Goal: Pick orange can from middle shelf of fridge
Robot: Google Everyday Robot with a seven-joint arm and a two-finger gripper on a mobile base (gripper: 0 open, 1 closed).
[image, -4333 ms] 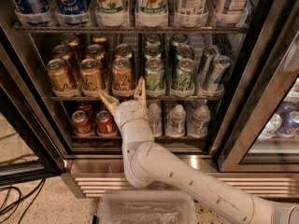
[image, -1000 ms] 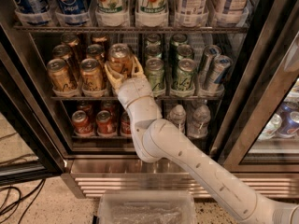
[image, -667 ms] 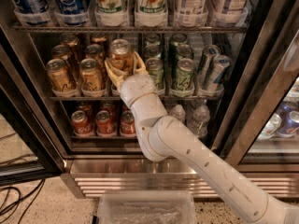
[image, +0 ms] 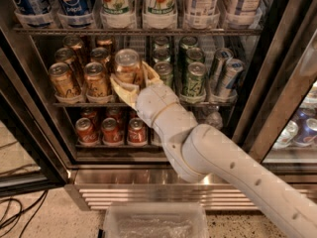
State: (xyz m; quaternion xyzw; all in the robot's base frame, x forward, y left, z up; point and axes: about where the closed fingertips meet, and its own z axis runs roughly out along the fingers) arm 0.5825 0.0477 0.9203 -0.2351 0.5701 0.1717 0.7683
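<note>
Cream-coloured fingers (image: 120,87) of the gripper (image: 132,79) pinch the orange can (image: 127,65), one on each side of its lower body, spread only as wide as the can. The can is at the front edge of the middle shelf (image: 74,104) in the fridge (image: 124,178), about midway along it. Its silver top sits higher than those of the two orange neighbours (image: 79,79) to the left. The gripper hides its base, so I cannot tell whether it touches the shelf. Green cans (image: 195,79) stand just beside the gripper toward the shelf's right end. The white arm (image: 223,165) reaches in from the lower right, crossing the front of the clear bottles below.
</note>
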